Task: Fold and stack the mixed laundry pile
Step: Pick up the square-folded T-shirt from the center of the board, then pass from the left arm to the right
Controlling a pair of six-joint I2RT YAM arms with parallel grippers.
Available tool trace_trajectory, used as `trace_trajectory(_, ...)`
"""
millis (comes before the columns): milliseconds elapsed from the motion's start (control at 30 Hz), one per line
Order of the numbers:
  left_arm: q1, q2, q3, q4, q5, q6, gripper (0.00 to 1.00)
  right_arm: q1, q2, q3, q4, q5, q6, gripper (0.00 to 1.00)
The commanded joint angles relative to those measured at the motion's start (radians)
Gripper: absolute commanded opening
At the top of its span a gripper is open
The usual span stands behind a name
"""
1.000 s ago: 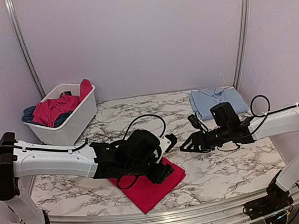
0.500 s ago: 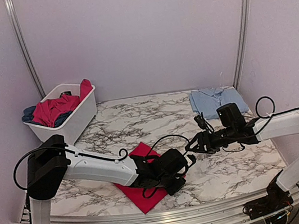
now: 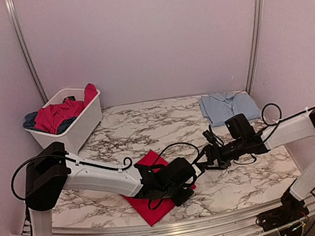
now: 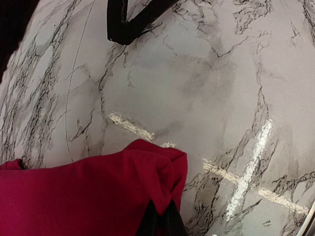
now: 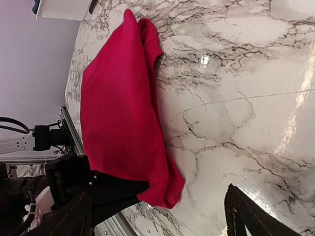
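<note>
We judge the thin pinch on the right corner of the flat bright red cloth garment (image 4: 88,191) could slip, or drag the whole piece across the marble surface (image 3: 245,182) instead of folding it. Our left end effector (image 4: 160,219) is clamped shut on that corner. Just beyond, the right end effector (image 5: 156,216) gapes wide, holding nothing. Farther off lie the folded light blue shirt (image 3: 227,105) and the white plastic basket (image 3: 82,133) of unfolded garments.

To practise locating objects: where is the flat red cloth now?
Top view: the red cloth lies near the front edge of the table, left of centre, one corner pinched by the left tool, the right tool close by.
</note>
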Motion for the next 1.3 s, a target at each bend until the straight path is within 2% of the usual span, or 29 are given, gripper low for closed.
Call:
trace_trajectory(0, -0.009, -0.095, -0.038, 0.021, 0.052, 0.006, 0.0, -0.001, 0.045, 0.008, 0.046, -0.085, 0.045, 0.89)
trace_trajectory(233, -0.001, -0.122, -0.047, 0.034, 0.057, 0.013, 0.0, 0.037, 0.091, -0.008, 0.15, -0.173, 0.14, 0.93)
trace_trajectory(467, 0.0, -0.157, -0.082, 0.064, 0.047, 0.012, 0.0, 0.077, 0.196, -0.073, 0.391, -0.235, 0.358, 0.97)
trace_trajectory(700, 0.0, -0.174, -0.094, 0.072, 0.033, 0.022, 0.0, 0.078, 0.136, -0.14, 0.357, -0.233, 0.415, 0.98)
trace_trajectory(867, 0.0, -0.193, -0.115, 0.107, 0.04, 0.03, 0.0, 0.119, 0.154, -0.176, 0.544, -0.262, 0.589, 0.98)
trace_trajectory(1000, 0.0, -0.199, -0.128, 0.117, 0.055, 0.032, 0.0, 0.134, 0.233, -0.19, 0.774, -0.27, 0.754, 0.99)
trace_trajectory(1133, -0.001, -0.215, -0.145, 0.124, 0.064, 0.032, 0.0, 0.142, 0.322, -0.173, 0.906, -0.271, 0.818, 0.99)
trace_trajectory(1267, -0.001, -0.239, -0.174, 0.162, 0.083, 0.059, 0.0, 0.152, 0.425, -0.142, 1.059, -0.277, 0.882, 0.9)
